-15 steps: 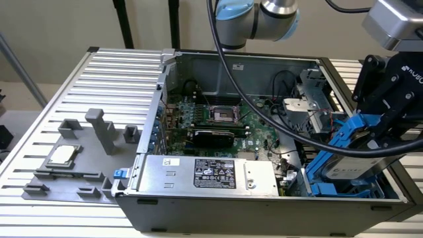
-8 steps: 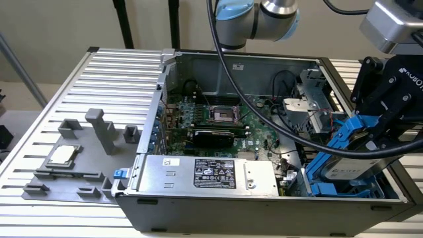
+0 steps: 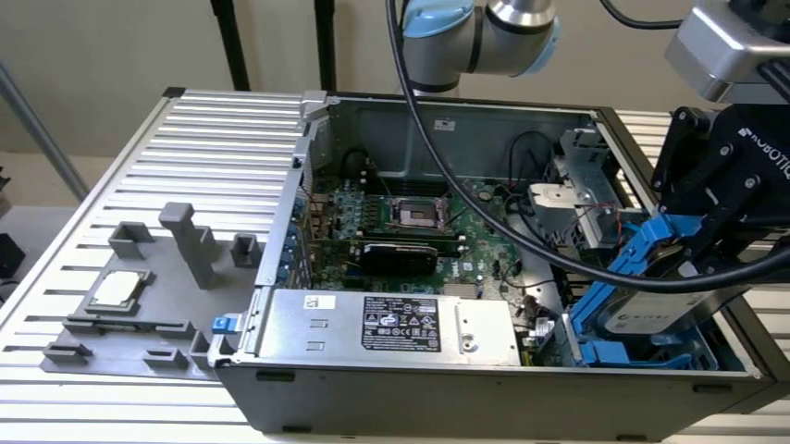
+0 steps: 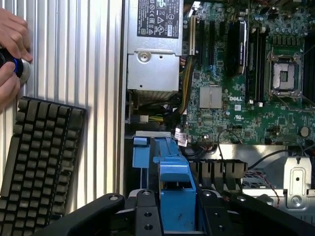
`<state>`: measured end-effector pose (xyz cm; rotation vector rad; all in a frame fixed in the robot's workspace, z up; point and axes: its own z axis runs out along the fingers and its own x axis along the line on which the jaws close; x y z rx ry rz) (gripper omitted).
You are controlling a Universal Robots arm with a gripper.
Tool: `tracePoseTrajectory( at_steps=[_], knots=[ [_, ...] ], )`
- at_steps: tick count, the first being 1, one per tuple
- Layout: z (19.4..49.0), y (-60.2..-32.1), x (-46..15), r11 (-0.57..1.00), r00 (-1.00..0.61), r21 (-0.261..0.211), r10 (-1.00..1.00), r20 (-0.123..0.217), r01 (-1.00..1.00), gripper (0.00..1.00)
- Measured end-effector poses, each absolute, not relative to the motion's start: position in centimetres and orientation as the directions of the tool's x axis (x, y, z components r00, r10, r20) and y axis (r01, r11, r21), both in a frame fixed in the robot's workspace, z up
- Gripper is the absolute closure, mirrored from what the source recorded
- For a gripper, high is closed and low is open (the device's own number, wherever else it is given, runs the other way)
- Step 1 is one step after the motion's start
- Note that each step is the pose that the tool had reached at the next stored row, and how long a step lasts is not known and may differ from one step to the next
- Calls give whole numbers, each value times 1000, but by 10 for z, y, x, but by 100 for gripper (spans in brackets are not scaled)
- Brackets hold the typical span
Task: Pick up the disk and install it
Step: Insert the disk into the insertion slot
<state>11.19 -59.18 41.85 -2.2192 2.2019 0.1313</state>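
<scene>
A slatted metal desk (image 3: 222, 129) carries everything, and most of it is taken up by an open computer case (image 3: 494, 384) lying on its side. Along the case's near wall sits the big silver power supply (image 3: 395, 324) with its black label. Beyond that the green motherboard (image 3: 408, 217) spreads toward the far wall. On the exterior view's left, outside the case, a grey fixture plate (image 3: 154, 314) lies on the desk. A dark keyboard (image 4: 39, 162) rests on the slats too.

The disk (image 3: 652, 314) is inside the case at the near corner on the exterior view's right. It hangs tilted, its lower end down among the blue rails of the drive bay (image 3: 617, 353), and is not yet seated flat. The gripper (image 3: 694, 252) is pinching it, with its black fingers (image 4: 110, 209) closed on either side of the blue carrier frame.

I'd judge the disk to be stiff and fairly dense for its size, and easily hurt by a knock. The smooth plastic carrier may flex or slip a little. The carrier's side rails look like the right place to hold it, not the labelled face.

A small square chip (image 3: 117, 289) sits on the fixture plate. A person's hand (image 4: 12, 37) rests by the keyboard's far end, fingering a dark knob.
</scene>
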Motion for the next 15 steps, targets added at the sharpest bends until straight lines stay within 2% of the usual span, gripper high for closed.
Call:
tracePoseTrajectory(
  at_steps=[15],
  knots=[
    [396,-592,112,-16,13,50,-997,-70,-999,67]
  ],
)
